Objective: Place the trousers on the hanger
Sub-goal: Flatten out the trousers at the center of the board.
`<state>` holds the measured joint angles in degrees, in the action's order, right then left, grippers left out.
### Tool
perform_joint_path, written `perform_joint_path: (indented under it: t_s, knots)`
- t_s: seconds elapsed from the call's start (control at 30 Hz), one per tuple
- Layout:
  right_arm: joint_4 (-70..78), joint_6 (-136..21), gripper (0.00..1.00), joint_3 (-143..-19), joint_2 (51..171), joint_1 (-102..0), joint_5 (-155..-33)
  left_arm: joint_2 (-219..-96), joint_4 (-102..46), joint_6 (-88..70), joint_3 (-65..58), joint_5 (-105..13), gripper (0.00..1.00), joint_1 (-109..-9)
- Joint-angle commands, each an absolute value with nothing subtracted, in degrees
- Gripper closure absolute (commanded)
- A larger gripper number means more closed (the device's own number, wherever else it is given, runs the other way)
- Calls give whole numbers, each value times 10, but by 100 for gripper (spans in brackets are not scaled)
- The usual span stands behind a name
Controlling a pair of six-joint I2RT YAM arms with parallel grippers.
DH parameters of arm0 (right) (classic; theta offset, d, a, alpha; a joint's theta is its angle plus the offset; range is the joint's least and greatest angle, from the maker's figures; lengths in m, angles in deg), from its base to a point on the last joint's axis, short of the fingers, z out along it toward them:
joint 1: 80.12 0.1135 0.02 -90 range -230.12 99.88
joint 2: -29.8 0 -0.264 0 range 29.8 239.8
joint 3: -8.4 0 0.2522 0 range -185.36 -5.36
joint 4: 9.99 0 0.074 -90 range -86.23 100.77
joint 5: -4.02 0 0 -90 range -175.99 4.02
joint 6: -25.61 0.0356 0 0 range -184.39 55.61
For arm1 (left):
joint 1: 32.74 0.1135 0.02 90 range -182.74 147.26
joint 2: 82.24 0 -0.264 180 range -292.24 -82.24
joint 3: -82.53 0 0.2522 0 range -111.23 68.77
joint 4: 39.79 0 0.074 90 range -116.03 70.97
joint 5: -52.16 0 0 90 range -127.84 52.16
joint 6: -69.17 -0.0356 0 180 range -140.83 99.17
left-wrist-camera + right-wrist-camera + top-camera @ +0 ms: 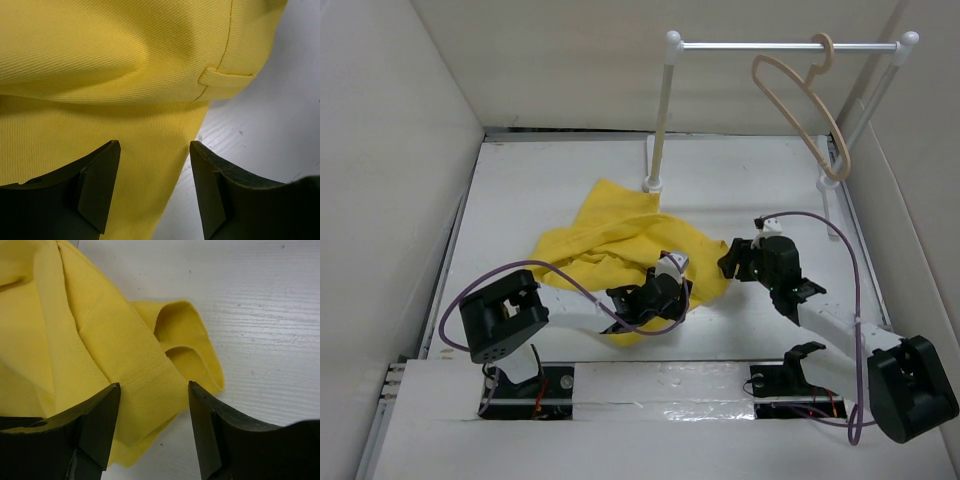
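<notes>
The yellow trousers point(620, 240) lie crumpled on the white table, left of centre. The tan hanger point(800, 110) hangs by its hook on the white rail at the back right. My left gripper point(655, 297) sits low over the trousers' near edge, jaws open, with yellow cloth point(100, 75) and its edge between them in the left wrist view. My right gripper point(732, 262) is at the trousers' right edge, jaws open over a folded hem point(150, 375); the cloth lies between the jaws, not pinched.
A white rail point(785, 45) on two posts stands at the back, its left post base point(653, 184) touching the trousers. White walls point(390, 150) enclose the table on the left, back and right. Purple cables loop from both arms.
</notes>
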<state>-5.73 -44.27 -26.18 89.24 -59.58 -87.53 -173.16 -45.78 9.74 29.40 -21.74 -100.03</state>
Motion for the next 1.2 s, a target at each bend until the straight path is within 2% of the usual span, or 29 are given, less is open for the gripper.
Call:
perform_joint_path:
  t_s: [0.0, 0.17, 0.27, 0.37, 0.43, 0.47, 0.5, 0.57, 0.6, 0.63, 0.67, 0.7, 0.8, 0.83, 0.87, 0.9, 0.93, 1.03, 1.17]
  knots:
    - [-109, -451, 34, -265, 896, -603, -890, -1736, -449, 84, 272, -211, 45, -1007]
    - [-121, -448, 32, -263, 922, -608, -913, -1750, -449, 84, 269, -210, 46, -1007]
    - [-134, -447, 44, -263, 934, -608, -928, -1760, -436, 81, 259, -207, 48, -1012]
    - [-137, -446, 46, -260, 941, -613, -935, -1770, -433, 83, 258, -196, 52, -1012]
    - [-138, -446, 54, -257, 936, -613, -942, -1778, -430, 84, 254, -198, 56, -1012]
    - [-136, -446, 58, -258, 934, -613, -942, -1780, -426, 84, 251, -195, 63, -1017]
    - [-135, -446, 67, -258, 930, -613, -942, -1785, -417, 84, 248, -184, 68, -1017]
    - [-135, -447, 74, -257, 925, -613, -942, -1787, -412, 89, 250, -171, 80, -1017]
    - [-134, -448, 89, -255, 918, -618, -944, -1787, -411, 92, 252, -163, 85, -1017]
    - [-133, -447, 93, -253, 913, -618, -947, -1786, -407, 96, 251, -159, 90, -1017]
    - [-132, -447, 96, -253, 908, -618, -949, -1784, -403, 99, 251, -153, 100, -1017]
    - [-129, -447, 100, -252, 903, -618, -949, -1775, -396, 104, 252, -145, 100, -1017]
    - [-111, -448, 100, -257, 885, -618, -944, -1747, -400, 103, 265, -132, 100, -1017]
    - [-103, -448, 93, -260, 880, -618, -924, -1740, -402, 104, 269, -131, 100, -1017]
    - [-97, -448, 82, -259, 871, -618, -909, -1735, -404, 104, 276, -130, 100, -1017]
    - [-96, -444, 55, -258, 868, -618, -895, -1727, -404, 104, 278, -132, 100, -1017]
    - [-105, -443, 46, -252, 868, -624, -891, -1723, -402, 105, 279, -134, 100, -1017]
    - [-137, -451, 38, -268, 901, -630, -928, -1717, -399, 103, 283, -141, 100, -1017]
    - [-140, -471, 40, -300, 970, -630, -984, -1712, -406, 105, 289, -141, 100, -1017]
